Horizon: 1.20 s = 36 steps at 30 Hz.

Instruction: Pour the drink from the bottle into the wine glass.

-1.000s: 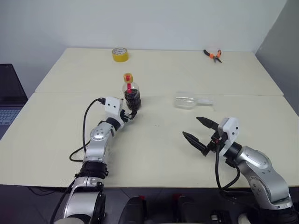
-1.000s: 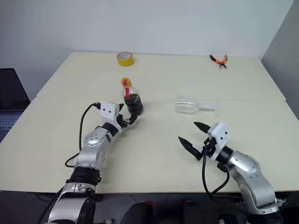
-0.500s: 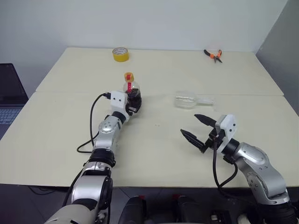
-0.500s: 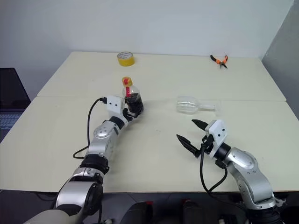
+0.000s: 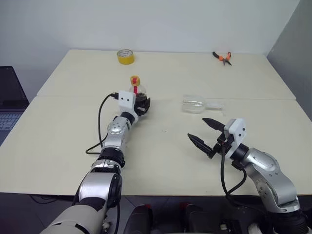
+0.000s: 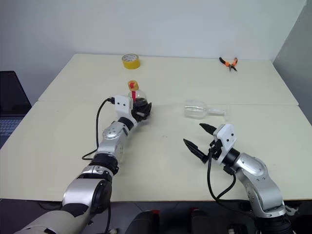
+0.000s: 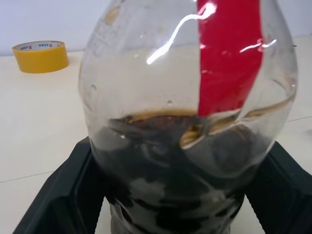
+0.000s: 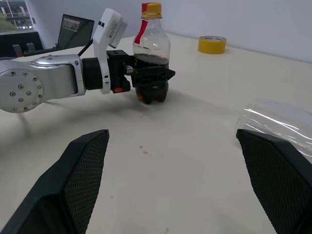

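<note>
Two black fingers of the left gripper stood on either side of the bottle, round its lower bulge, hard matte plastic against clear glossy plastic; whether they pressed it or only flanked it can't be told. Bottle upright on the table, long axis vertical, yellow screw cap pointing straight up, narrow neck w/ a red label strip running down onto the bulbous body. The drink – dark, nearly black – filled only the lower part of the body, w/ a brownish line at its surface.

Right gripper hovered over the table nearer the robot, fingers spread wide w/ nothing between them, their inner faces finely mesh-textured, tips tapering to points.

Wine glass lay on its side between the two grippers and a bit farther back – clear, colourless, rounded bowl to the robot's left, stem and foot to the robot's right, long axis roughly across the table. Well apart from the bottle.

Table top pale cream, smooth, matte, w/ a seam running across it. At the far edge: a yellow tape roll, and orange-handled pliers toward the far right corner.
</note>
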Each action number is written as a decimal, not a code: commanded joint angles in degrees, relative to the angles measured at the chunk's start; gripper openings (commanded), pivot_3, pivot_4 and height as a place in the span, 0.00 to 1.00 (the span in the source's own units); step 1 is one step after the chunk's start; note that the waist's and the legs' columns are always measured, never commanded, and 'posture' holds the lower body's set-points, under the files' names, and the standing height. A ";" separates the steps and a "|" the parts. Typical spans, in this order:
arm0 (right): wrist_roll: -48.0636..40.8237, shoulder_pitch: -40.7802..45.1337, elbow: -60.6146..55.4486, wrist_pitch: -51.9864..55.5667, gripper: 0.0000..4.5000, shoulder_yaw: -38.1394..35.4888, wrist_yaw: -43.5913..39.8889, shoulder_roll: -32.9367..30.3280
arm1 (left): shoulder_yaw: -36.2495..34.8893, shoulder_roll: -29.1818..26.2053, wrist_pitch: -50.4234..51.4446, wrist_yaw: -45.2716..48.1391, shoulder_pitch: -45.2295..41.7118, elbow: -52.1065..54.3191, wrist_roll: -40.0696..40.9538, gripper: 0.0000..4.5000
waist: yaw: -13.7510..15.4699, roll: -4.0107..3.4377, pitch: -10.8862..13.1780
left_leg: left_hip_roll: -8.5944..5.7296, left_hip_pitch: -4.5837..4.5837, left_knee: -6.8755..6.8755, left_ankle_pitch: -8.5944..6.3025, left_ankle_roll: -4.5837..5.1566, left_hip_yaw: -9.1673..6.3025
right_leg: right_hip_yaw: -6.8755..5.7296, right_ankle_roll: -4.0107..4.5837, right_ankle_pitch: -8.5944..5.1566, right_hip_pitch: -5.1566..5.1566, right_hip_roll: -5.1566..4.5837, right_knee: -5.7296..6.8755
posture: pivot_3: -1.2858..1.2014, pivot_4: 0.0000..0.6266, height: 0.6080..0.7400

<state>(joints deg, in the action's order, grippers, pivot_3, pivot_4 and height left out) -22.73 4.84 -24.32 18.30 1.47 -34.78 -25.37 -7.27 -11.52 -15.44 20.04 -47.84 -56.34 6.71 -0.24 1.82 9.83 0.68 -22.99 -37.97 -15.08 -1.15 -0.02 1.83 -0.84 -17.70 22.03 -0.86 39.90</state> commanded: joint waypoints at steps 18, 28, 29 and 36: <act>0.71 -2.00 -10.45 1.10 1.00 -0.66 0.83 -1.48 | 8.38 -2.86 11.79 18.75 16.89 38.25 3.81 0.43 | -0.21 -0.01 0.00 | 0.04 -0.04 0.03 0.11 -0.20 0.03 | 0.07 0.01 0.00 0.08 0.00 0.02 | 0.52 0.24 1.00; -7.52 -3.81 -20.90 10.09 1.00 -3.43 2.53 -5.50 | 18.14 -4.07 19.64 24.66 25.13 53.83 2.47 0.43 | -0.09 -0.01 -0.01 | 0.01 0.01 -0.03 0.00 0.00 -0.04 | 0.04 0.00 -0.01 -0.03 0.00 0.05 | 0.52 0.24 1.00; -8.10 -3.30 -21.26 10.76 1.00 -3.43 3.21 -5.22 | 18.52 -3.81 19.85 24.80 25.06 53.88 2.57 0.43 | -0.09 -0.02 -0.01 | 0.01 0.02 -0.03 0.00 0.00 -0.04 | 0.04 0.00 -0.01 -0.02 0.01 0.04 | 0.52 0.24 1.00; -9.49 1.11 -20.58 13.66 1.00 -1.43 9.04 -0.48 | 21.63 -2.59 20.01 27.35 23.84 52.75 2.86 0.43 | -0.17 -0.02 -0.01 | 0.03 0.01 -0.01 0.00 0.01 -0.05 | 0.05 0.00 -0.01 -0.02 0.05 0.04 | 0.52 0.24 1.00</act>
<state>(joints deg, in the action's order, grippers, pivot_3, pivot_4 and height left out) -30.85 4.43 -43.87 31.64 -0.44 -27.52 -27.00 13.17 -14.93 5.70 45.97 -22.68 -5.86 8.85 -0.41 1.80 9.82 0.71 -22.97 -37.98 -15.08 -1.14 -0.07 1.88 -0.84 -17.71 22.01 -0.82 39.94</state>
